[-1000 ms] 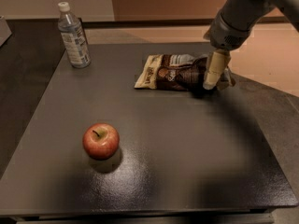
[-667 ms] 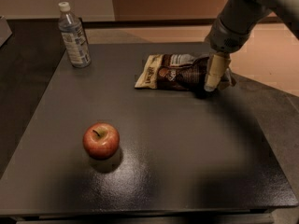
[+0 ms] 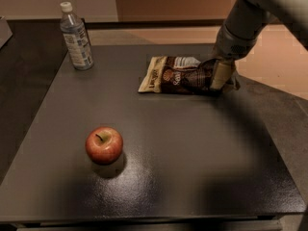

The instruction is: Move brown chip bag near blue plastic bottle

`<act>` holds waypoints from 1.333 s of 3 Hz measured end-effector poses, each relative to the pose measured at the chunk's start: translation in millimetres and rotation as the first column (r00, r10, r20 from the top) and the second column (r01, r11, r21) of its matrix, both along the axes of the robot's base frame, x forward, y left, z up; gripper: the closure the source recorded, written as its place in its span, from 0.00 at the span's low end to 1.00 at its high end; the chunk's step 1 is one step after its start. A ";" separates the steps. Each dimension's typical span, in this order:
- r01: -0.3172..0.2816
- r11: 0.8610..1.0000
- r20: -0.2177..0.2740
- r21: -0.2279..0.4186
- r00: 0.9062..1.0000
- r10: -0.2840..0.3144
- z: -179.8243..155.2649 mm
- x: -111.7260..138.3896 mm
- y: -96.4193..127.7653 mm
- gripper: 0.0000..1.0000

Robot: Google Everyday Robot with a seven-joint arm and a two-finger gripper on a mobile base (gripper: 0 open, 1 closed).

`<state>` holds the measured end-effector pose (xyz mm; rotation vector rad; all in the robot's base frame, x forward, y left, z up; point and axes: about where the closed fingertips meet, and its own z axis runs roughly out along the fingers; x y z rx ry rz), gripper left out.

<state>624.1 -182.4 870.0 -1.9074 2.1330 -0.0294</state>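
The brown chip bag lies on the dark table at the back, right of centre, with its cream end facing left. My gripper comes down from the upper right and is closing on the bag's right end, which is bunched up at the fingers. The bag still rests on the table. The blue plastic bottle stands upright at the back left corner, well to the left of the bag.
A red apple sits on the table front left of centre. The table's right edge runs close behind the gripper. A tan floor and wall lie beyond the back edge.
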 end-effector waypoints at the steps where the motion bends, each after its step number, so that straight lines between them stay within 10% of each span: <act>1: -0.027 1.000 -0.001 0.003 1.000 0.027 1.2 -2.6 7.2 0.64; 3: -0.075 0.996 0.042 0.041 0.996 0.074 33.9 4.7 43.8 1.00; 4: -0.089 0.994 0.060 0.059 0.994 0.086 50.0 12.8 64.0 1.00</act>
